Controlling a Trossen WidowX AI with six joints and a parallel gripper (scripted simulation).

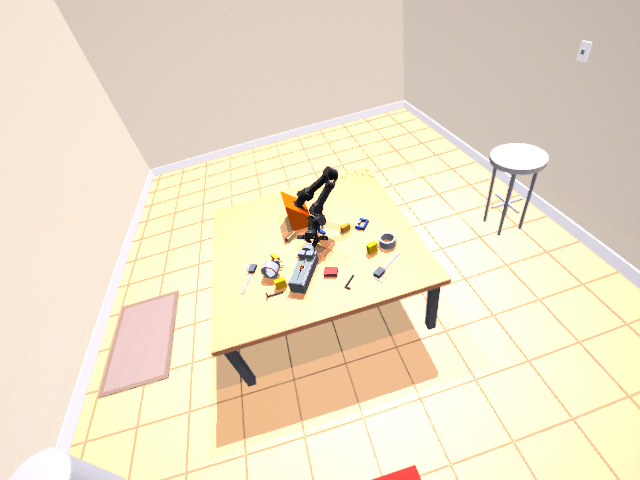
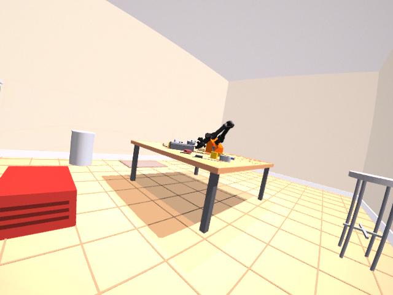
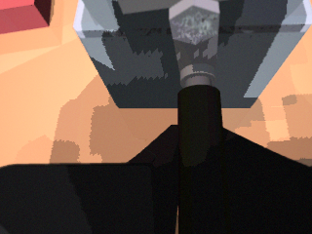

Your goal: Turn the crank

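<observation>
The grey-blue machine [image 1: 303, 279] [image 2: 181, 146] [image 3: 141, 85] stands on the table, with its crank end toward the arm. A small red spot, apparently the pointer [image 1: 301, 267], shows on its top in the top view; the brass zero marks are too small to tell apart, so its level against them cannot be read. In the wrist view the metal crank arm [image 3: 195, 26] reaches toward me and ends in a black handle [image 3: 200, 104]. My gripper [image 1: 313, 243] [image 3: 192, 134] is shut on that handle. The fingers hide its lower part.
A red block [image 1: 330, 271] [image 3: 21, 17] lies beside the machine. A yellow block [image 1: 279, 283] and a grey round part [image 1: 270, 268] are on its other side. A grey ring [image 1: 387, 240] and a yellow block [image 1: 371, 248] lie farther off. An orange panel [image 1: 295, 212] stands by the arm's base.
</observation>
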